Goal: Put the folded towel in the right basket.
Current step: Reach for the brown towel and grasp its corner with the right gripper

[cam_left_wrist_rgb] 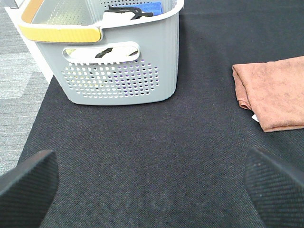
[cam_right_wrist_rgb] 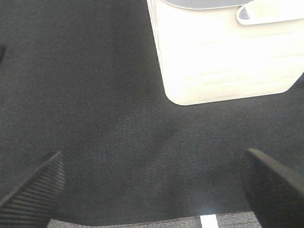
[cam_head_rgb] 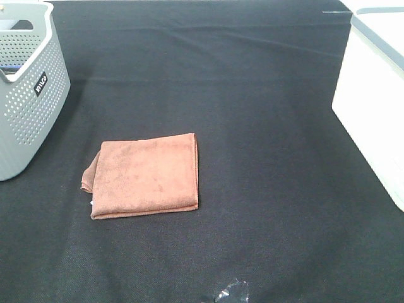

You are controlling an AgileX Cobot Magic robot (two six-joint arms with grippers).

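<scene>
A folded rust-brown towel [cam_head_rgb: 145,175] lies flat on the black cloth, left of centre; it also shows in the left wrist view [cam_left_wrist_rgb: 273,92]. The right basket [cam_head_rgb: 374,101] is white and stands at the right edge; the right wrist view shows its wall [cam_right_wrist_rgb: 223,61]. My left gripper [cam_left_wrist_rgb: 152,183] is open and empty, low over the cloth near the grey basket, apart from the towel. My right gripper [cam_right_wrist_rgb: 152,183] is open and empty, over bare cloth in front of the white basket. Neither arm shows in the exterior high view.
A grey perforated basket [cam_head_rgb: 28,95] with a yellow handle [cam_left_wrist_rgb: 61,32] stands at the left edge and holds some items. A small dark shiny object [cam_head_rgb: 230,292] lies at the front edge. The black cloth [cam_head_rgb: 252,95] covers the table.
</scene>
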